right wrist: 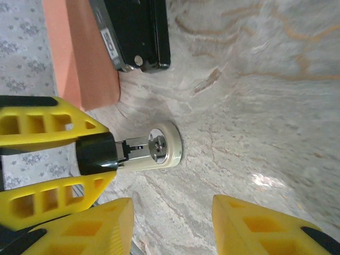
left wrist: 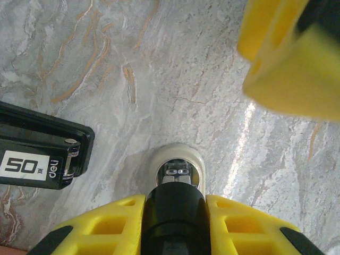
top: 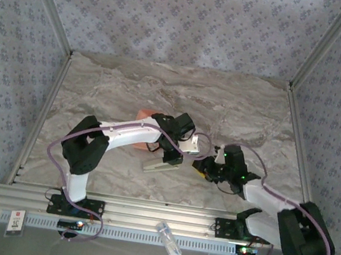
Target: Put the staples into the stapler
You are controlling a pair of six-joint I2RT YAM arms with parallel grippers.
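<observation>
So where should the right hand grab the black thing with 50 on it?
Probably across its two long sides, near the riveted end, coming from above. The black thing lies flat, long and narrow, so that way is easiest to span. The tray sits close on one side.

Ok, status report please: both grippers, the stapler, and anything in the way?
Left gripper shut on stapler. Right gripper open, empty, close beside it. Black labelled item and orange tray near, not blocking.

"50" and "deli" on white label (left wrist: 29, 165) of black stapler (left wrist: 42, 133)
</observation>
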